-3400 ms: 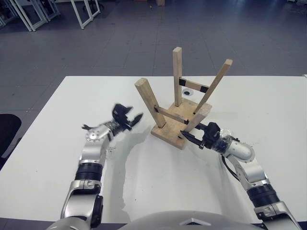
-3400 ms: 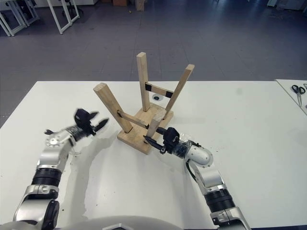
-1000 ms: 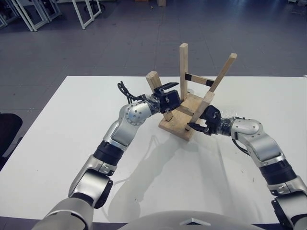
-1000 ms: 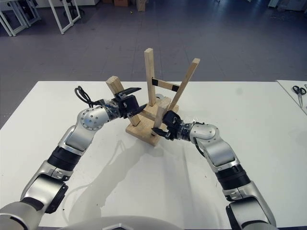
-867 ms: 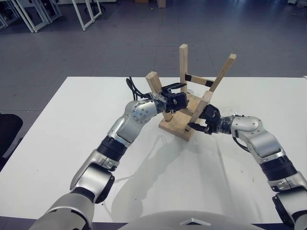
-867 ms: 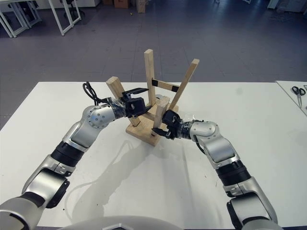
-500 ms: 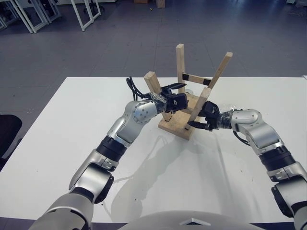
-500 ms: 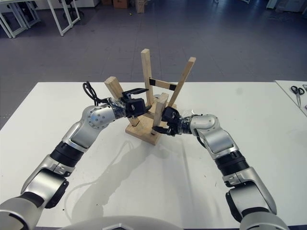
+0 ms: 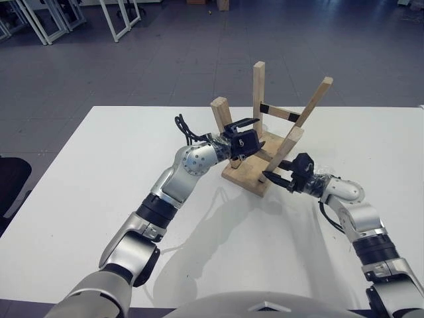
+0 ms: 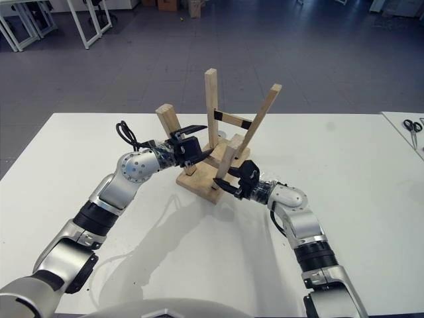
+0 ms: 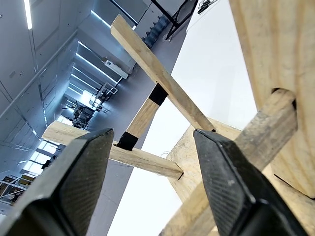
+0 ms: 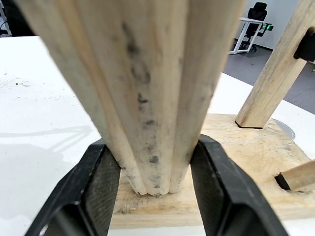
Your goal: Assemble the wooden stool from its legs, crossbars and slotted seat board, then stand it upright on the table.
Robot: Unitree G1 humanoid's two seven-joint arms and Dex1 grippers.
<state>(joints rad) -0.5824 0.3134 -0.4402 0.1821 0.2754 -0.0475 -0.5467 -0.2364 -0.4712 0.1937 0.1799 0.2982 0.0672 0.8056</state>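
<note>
The pale wooden stool [image 9: 268, 154] is sitting upside down on the tabletop [image 9: 99, 172], seat board [image 9: 242, 177] lowermost, four legs [image 9: 258, 93] splaying upward, crossbars [image 9: 283, 114] linking them.

The white table [image 9: 86, 199] bears the wooden stool [image 9: 248, 179] upside down, toward its far edge. A pair of scissors [image 10: 412, 124] lies on a neighbouring table [image 10: 394, 116].

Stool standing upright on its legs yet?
No: the seat board is at the bottom, on the table, and the legs point up.
</note>
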